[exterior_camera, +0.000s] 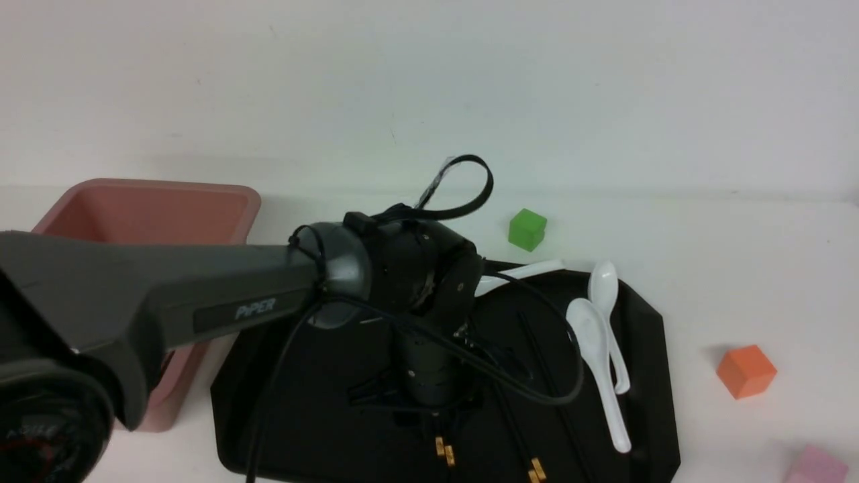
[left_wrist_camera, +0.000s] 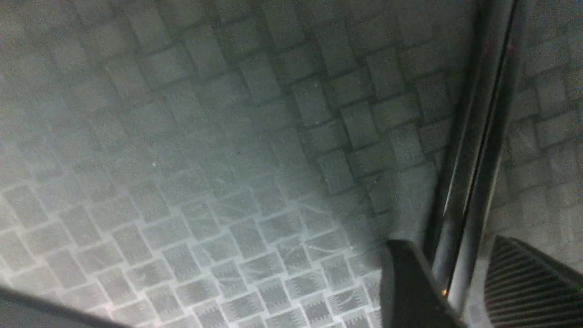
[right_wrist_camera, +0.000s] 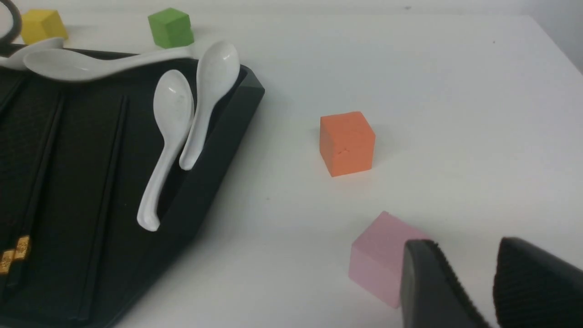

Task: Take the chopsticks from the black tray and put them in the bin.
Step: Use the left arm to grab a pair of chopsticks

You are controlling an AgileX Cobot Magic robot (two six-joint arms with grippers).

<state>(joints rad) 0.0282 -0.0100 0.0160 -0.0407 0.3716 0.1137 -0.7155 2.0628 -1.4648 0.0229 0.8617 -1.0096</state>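
Dark-grey left arm (exterior_camera: 168,295) reaches over the black tray (exterior_camera: 309,416), wrist bent down, fingers (left_wrist_camera: 410,282) apart astride the chopsticks (left_wrist_camera: 473,173).

1. There's the black tray (left_wrist_camera: 227,159): an embossed basket-weave floor with a faint sheen.
2. The chopsticks (left_wrist_camera: 473,159): slick, glossy black.
3. The spoons (right_wrist_camera: 171,132): smooth, shiny white.
4. The bin (exterior_camera: 201,191): matt pink plastic.
5. The orange cube (right_wrist_camera: 347,142): matt, slightly dented.
6. On the right gripper (right_wrist_camera: 476,291), the pads (right_wrist_camera: 533,282) are matt black and finely ribbed.
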